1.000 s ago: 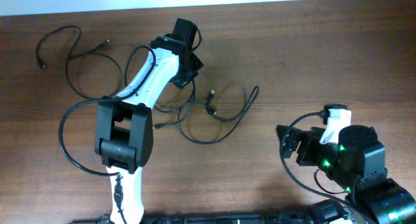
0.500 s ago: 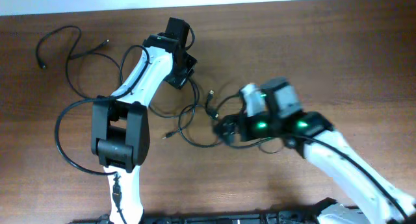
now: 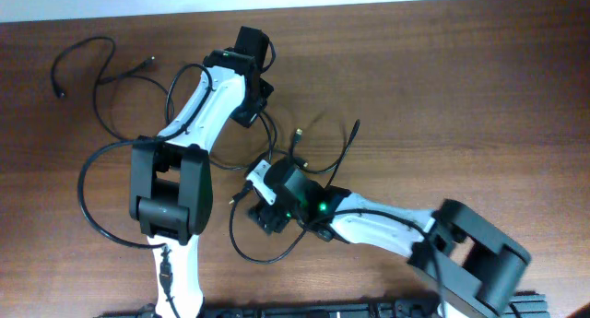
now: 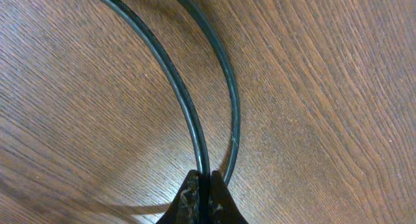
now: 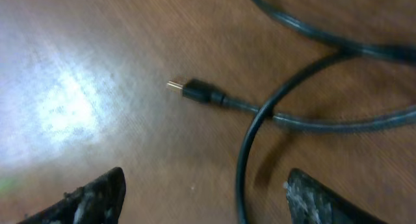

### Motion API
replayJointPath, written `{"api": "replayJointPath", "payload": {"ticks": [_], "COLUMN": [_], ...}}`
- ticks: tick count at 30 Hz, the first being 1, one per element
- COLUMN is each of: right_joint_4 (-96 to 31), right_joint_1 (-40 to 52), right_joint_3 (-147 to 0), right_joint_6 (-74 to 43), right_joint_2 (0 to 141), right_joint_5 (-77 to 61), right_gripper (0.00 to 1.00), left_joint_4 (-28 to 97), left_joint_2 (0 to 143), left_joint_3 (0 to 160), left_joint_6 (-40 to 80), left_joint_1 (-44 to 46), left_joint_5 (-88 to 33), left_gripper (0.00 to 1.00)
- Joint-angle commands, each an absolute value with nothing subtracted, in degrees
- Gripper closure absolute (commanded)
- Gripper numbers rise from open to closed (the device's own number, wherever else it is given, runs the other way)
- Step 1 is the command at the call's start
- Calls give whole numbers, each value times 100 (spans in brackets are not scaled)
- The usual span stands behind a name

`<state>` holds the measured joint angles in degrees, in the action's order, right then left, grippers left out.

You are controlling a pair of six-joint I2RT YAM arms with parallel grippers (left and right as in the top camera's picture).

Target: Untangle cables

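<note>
- Wooden table (image 3: 461,97) carries everything.
- Cables (image 4: 174,87) lie looped mid-table between both arms; another sprawls toward the far left corner.
- Left gripper (image 4: 203,184): jaws pressed together, clamped on one cable strand.
- Right gripper (image 5: 207,201): jaws apart, gripping nothing, hovering just beside a metal-tipped plug (image 5: 195,92).

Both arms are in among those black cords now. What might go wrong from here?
The left gripper pinches one cable; pulling could tighten loops rather than free them. The right gripper hangs open near a plug where two cords cross; closing there might grab both.
</note>
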<state>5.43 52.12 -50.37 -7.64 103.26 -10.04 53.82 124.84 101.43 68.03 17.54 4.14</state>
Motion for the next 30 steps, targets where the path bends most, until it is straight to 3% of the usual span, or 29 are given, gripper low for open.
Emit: {"api": "replayJointPath", "payload": {"ticks": [1,5,6,10,12,19,25,27,30], "right_joint_4": [972,1048,1026,720,189,-2171,-3205,-3422,-3874], "right_joint_1": [5249,5249,5249,5148,4829,2652,856,698,786], "right_joint_3": [-5065,-5065,-5065,-5070,-5070,-5070,-5070,-5068,-5068], "right_joint_6": [-661,-661,-661,-670,-666,-617,-622,-622,-622], "right_joint_2": [10812,11065,11065,10512,9539,6547,6407,6462,6783], "right_joint_5": [-764,-766,-790,-1673,-1671,-1004,-941,-963,-1028], "right_gripper": [47,82,96,96,96,96,96,96,96], "left_joint_4": [5437,5437,5437,5437,5435,5461,5586,5629,5631], "left_joint_2": [12350,12350,12350,12350,12350,12352,12352,12352,12352], "left_joint_3": [10173,10173,10173,10173,10173,10173,10173,10173,10173], "left_joint_6": [6851,6851,6851,6851,6757,6591,6591,6589,5625], "left_joint_1": [1728,1730,1730,1730,1730,1730,1730,1730,1769], "left_joint_5": [545,543,543,543,545,609,609,607,576], "left_gripper": [100,100,100,100,100,100,100,100,100]}}
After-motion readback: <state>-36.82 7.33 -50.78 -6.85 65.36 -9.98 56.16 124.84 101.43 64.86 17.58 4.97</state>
